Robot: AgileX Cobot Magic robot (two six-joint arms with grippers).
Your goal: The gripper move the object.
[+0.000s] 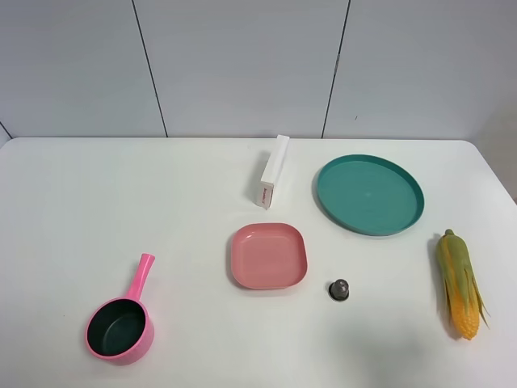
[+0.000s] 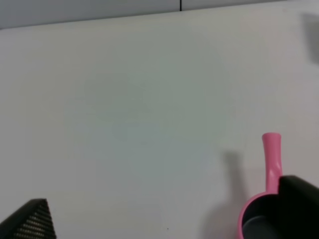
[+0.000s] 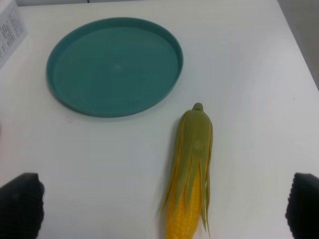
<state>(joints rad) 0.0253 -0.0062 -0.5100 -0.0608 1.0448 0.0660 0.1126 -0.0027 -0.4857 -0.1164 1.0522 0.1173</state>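
Observation:
The corn cob (image 1: 460, 283) lies on the white table at the right, green husk end toward the back and yellow kernels toward the front. It also shows in the right wrist view (image 3: 192, 169). My right gripper (image 3: 162, 206) is open and empty, with the cob's kernel end between its widely spread fingertips (image 3: 20, 206) and below them. My left gripper (image 2: 164, 219) is open and empty above the table, beside the pink saucepan (image 2: 266, 194). Neither gripper nor arm shows in the exterior high view.
The pink saucepan (image 1: 121, 323) stands at the front left. A pink square plate (image 1: 268, 255) lies in the middle, with a small dark capsule (image 1: 339, 288) to its right. A teal round plate (image 1: 370, 194) and a white box (image 1: 273, 171) are behind.

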